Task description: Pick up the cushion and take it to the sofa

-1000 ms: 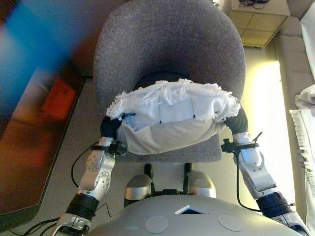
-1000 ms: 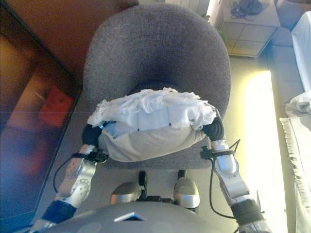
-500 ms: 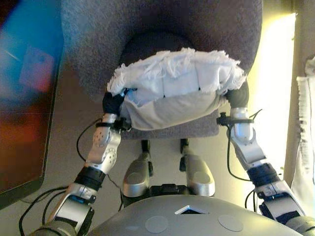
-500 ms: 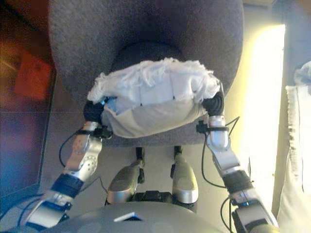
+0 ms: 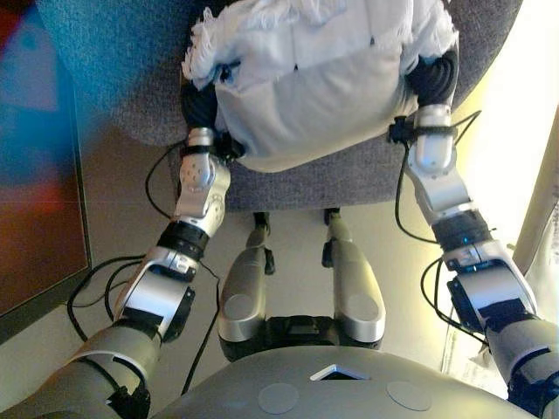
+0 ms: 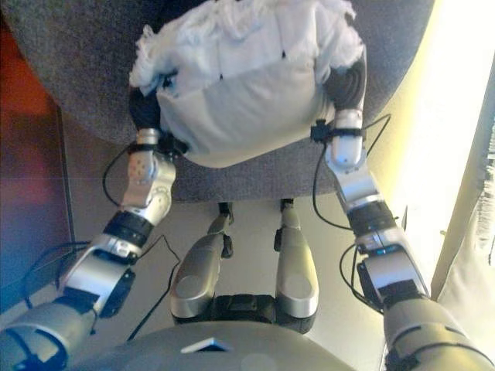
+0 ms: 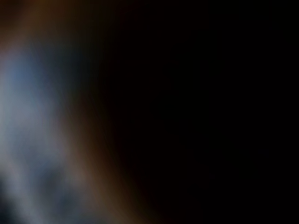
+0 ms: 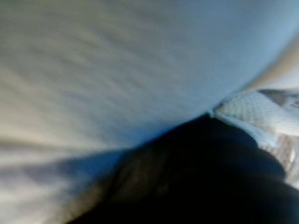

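The cushion (image 5: 314, 87) is pale, with a white fringed top edge. It sits squeezed between my two hands above the seat of a grey upholstered chair (image 5: 349, 179). My left hand (image 5: 199, 105) presses on its left end and my right hand (image 5: 434, 78) on its right end. Only the dark ribbed covers show; the fingers are hidden behind the cushion. In the right wrist view the cushion's cloth (image 8: 117, 70) fills the picture from very close. The left wrist view is dark and shows nothing I can name.
The grey chair stands right in front of me, its seat edge (image 6: 255, 182) over my legs. A dark panel (image 5: 35, 218) runs along the left. Pale cloth (image 5: 546, 236) hangs at the right edge beside a bright strip of floor (image 5: 511, 131).
The chair and cushion now sit higher in view. The cushion stays between both hands, now larger and with its plain underside towards me.
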Controlling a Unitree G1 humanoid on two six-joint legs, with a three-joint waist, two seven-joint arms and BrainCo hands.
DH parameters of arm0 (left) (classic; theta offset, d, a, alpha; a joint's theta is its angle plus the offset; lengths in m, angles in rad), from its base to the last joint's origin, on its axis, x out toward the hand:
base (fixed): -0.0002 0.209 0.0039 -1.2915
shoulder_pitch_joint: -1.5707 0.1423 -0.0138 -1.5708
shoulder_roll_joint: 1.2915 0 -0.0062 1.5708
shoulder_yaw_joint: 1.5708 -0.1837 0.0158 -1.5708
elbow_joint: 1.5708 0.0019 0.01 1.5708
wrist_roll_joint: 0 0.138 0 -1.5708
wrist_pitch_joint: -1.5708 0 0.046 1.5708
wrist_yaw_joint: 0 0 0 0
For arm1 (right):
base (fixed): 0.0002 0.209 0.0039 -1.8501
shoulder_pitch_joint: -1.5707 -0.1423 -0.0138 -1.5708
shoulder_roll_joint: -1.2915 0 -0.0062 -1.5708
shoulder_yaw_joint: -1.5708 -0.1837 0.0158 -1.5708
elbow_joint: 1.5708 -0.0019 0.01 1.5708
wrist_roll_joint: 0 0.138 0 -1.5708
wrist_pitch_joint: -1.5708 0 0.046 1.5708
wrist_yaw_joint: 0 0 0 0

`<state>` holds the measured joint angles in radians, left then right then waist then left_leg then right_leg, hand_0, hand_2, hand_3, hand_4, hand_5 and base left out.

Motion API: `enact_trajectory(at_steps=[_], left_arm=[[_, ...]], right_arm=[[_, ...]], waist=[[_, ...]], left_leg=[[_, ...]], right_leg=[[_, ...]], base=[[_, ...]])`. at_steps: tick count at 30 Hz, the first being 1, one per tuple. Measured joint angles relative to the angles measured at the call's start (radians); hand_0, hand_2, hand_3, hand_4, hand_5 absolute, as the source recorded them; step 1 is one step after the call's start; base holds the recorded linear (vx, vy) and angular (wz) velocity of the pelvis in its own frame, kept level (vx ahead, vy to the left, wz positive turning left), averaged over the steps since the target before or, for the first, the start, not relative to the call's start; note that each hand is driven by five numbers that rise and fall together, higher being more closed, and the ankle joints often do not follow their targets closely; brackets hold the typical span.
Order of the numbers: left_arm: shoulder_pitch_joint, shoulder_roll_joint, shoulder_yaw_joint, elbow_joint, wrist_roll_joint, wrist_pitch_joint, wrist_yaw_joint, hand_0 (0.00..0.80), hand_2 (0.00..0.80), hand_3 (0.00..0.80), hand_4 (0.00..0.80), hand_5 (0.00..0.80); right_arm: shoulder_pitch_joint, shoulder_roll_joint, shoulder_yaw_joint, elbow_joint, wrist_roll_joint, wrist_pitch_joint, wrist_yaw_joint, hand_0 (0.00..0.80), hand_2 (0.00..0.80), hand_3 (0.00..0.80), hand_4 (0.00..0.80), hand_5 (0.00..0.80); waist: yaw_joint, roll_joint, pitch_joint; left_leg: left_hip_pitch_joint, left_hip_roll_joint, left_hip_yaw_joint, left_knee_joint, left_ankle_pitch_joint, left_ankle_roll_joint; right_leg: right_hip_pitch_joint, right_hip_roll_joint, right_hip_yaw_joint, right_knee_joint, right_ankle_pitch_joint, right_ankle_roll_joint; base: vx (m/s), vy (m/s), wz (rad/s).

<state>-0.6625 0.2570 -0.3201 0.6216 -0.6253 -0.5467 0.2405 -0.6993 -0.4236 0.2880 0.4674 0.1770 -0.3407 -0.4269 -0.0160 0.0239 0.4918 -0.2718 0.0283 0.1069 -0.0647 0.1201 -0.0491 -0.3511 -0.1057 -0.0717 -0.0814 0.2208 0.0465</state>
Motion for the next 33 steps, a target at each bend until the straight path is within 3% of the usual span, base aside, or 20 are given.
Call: enact_trajectory(at_steps=[5,6,9,10,12,13,14,15,21,33], left_arm=[[-0.119,0.006,-0.001,0.052,-0.020,0.014,0.059,0.794,0.794,0.794,0.794,0.794],[-0.144,0.012,-0.001,0.075,-0.022,0.015,0.073,0.728,0.728,0.728,0.728,0.728],[-0.221,0.030,-0.001,0.119,-0.035,0.049,0.102,0.408,0.408,0.408,0.408,0.408],[-0.245,0.035,-0.001,0.137,-0.040,0.060,0.110,0.000,0.000,0.000,0.000,0.000],[-0.295,0.045,-0.001,0.176,-0.067,0.078,0.125,0.000,0.000,0.000,0.000,0.000],[-0.316,0.053,-0.001,0.188,-0.070,0.088,0.134,0.000,0.000,0.000,0.000,0.000],[-0.332,0.062,-0.001,0.196,-0.073,0.094,0.141,0.000,0.000,0.000,0.000,0.000],[-0.347,0.075,-0.002,0.206,-0.076,0.100,0.146,0.000,0.000,0.000,0.000,0.000],[-0.402,0.112,-0.005,0.232,-0.101,0.128,0.164,0.000,0.000,0.000,0.000,0.000],[-0.371,0.166,0.000,0.236,-0.184,0.120,0.196,0.000,0.000,0.000,0.000,0.000]], right_arm=[[-0.146,-0.008,0.025,0.080,0.049,0.024,-0.001,0.800,0.800,0.800,0.800,0.800],[-0.177,-0.009,0.042,0.096,0.058,0.029,-0.001,0.800,0.800,0.800,0.800,0.800],[-0.248,-0.019,0.069,0.130,0.086,0.049,-0.002,0.800,0.800,0.800,0.800,0.800],[-0.270,-0.024,0.080,0.147,0.093,0.056,-0.005,0.800,0.800,0.800,0.800,0.800],[-0.316,-0.022,0.089,0.179,0.111,0.072,-0.007,0.797,0.797,0.797,0.797,0.797],[-0.333,-0.023,0.095,0.187,0.115,0.082,-0.007,0.455,0.455,0.455,0.455,0.455],[-0.349,-0.023,0.102,0.193,0.127,0.090,-0.008,0.044,0.044,0.044,0.044,0.044],[-0.366,-0.023,0.109,0.204,0.133,0.097,-0.008,0.000,0.000,0.000,0.000,0.000],[-0.401,-0.031,0.118,0.225,0.189,0.130,-0.038,0.000,0.000,0.000,0.000,0.000],[-0.387,-0.091,0.138,0.242,0.189,0.156,-0.108,0.000,0.000,0.000,0.000,0.000]], waist=[[-0.017,-0.002,-0.001],[-0.023,-0.003,-0.001],[-0.027,-0.005,-0.002],[-0.028,-0.007,-0.003],[-0.031,-0.013,-0.007],[-0.033,-0.019,-0.010],[-0.038,-0.025,-0.014],[-0.042,-0.032,-0.019],[-0.047,-0.046,-0.034],[-0.020,-0.029,-0.041]], left_leg=[[-0.071,-0.007,0.000,0.008,0.010,0.004],[-0.082,-0.007,0.000,0.009,0.012,0.005],[-0.116,-0.012,0.001,0.013,0.017,0.006],[-0.127,-0.012,0.001,0.017,0.017,0.006],[-0.151,-0.012,0.001,0.026,0.017,0.006],[-0.162,-0.012,0.001,0.027,0.017,0.006],[-0.173,-0.012,0.001,0.028,0.018,0.005],[-0.186,-0.012,0.002,0.028,0.025,0.005],[-0.235,-0.016,0.002,0.033,0.032,0.006],[-0.269,-0.016,0.002,0.045,0.035,0.008]], right_leg=[[-0.076,-0.005,0.001,0.025,0.001,0.001],[-0.087,-0.006,0.001,0.026,0.003,0.002],[-0.129,-0.008,0.006,0.042,0.004,0.002],[-0.140,-0.009,0.006,0.047,0.004,0.002],[-0.165,-0.009,0.007,0.056,0.004,0.002],[-0.176,-0.009,0.007,0.058,0.005,0.000],[-0.187,-0.009,0.007,0.058,0.007,-0.001],[-0.200,-0.010,0.007,0.060,0.008,0.000],[-0.251,-0.015,0.008,0.068,0.014,-0.002],[-0.287,-0.023,0.008,0.085,0.013,-0.001]], base=[[0.010,0.041,0.05],[0.022,0.045,0.04],[0.031,0.043,-0.01],[0.035,0.024,0.01],[0.040,0.015,0.01],[0.033,0.020,0.03],[0.026,0.020,0.03],[0.024,0.016,0.04],[0.009,0.005,0.01],[0.000,0.000,0.00]])
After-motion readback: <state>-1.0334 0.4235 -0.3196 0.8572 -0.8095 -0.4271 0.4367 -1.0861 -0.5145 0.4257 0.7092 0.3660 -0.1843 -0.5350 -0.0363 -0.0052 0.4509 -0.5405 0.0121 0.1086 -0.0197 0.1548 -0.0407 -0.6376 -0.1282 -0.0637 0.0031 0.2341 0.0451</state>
